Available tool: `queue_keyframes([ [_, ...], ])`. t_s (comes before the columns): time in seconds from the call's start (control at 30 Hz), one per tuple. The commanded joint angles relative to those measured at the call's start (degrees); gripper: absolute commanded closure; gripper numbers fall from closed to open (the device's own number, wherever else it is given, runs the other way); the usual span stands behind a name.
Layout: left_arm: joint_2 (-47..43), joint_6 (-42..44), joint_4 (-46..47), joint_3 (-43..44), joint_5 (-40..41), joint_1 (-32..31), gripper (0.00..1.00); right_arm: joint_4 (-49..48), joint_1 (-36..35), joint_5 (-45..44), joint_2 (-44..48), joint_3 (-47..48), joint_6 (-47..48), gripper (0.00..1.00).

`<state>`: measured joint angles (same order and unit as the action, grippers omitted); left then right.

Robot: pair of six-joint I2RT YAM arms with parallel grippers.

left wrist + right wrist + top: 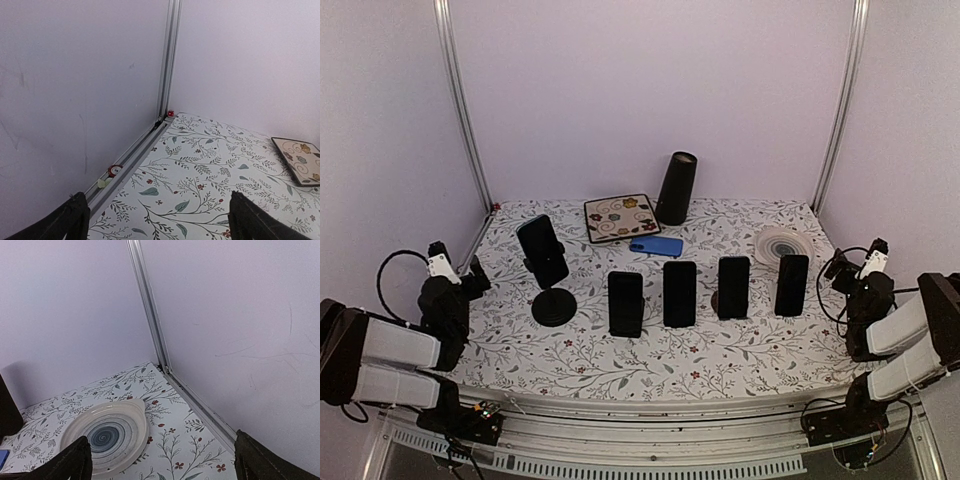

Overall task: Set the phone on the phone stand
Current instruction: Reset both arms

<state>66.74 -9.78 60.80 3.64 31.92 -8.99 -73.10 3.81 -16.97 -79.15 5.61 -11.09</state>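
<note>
The left pincer and right pincer are spread wide, holding nothing. The blue phone lies flat on the desk.

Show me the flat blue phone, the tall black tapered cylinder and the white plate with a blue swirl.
Flat blue phone (656,246), top view, its middle.
Tall black tapered cylinder (676,188), top view, mid-body.
White plate with a blue swirl (106,436), right wrist view, swirl centre.

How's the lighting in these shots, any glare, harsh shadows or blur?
Top view: even, purplish light, no glare on the standing phones, only faint shadows. Left wrist view: table sharp, left fingers dark and soft. Right wrist view: plate sharp, right fingers dark.
</note>
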Motion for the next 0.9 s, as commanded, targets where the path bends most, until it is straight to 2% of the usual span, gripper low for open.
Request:
queue_keyframes([
  [0.0, 3.4, 3.5, 12.3, -0.3, -1.1, -0.5, 0.03, -4.9, 0.1, 3.6, -0.8, 0.8, 2.0, 0.01],
  [0.2, 5.8, 8.3, 15.4, 0.1, -4.2, -0.4, 0.03, -6.4, 0.1, 7.5, -2.1, 1.2, 3.7, 0.01],
  [0.43, 9.4, 12.1, 24.2, -1.5, -8.6, 1.0, 0.03, -6.1, 0.1, 9.4, -2.6, 1.6, 4.7, 0.01],
  [0.6, 16.6, 12.1, 33.2, -2.1, -10.9, 3.2, 0.03, -6.9, 0.0, 11.8, -3.4, 1.8, 5.6, 0.01],
  [0.67, 19.6, 12.2, 37.7, -2.7, -11.4, 3.5, 0.03, -8.1, 0.1, 12.7, -4.6, 1.6, 6.1, 0.01],
  [0.73, 21.5, 12.8, 40.6, -3.0, -12.2, 3.5, 0.03, -14.0, -0.3, 12.2, -8.1, 0.5, 6.5, 0.01],
  [0.87, 21.1, 12.7, 37.9, -2.1, -13.1, 3.5, 0.03, -12.7, -0.8, 11.3, -8.3, 1.4, 6.9, 0.01],
])
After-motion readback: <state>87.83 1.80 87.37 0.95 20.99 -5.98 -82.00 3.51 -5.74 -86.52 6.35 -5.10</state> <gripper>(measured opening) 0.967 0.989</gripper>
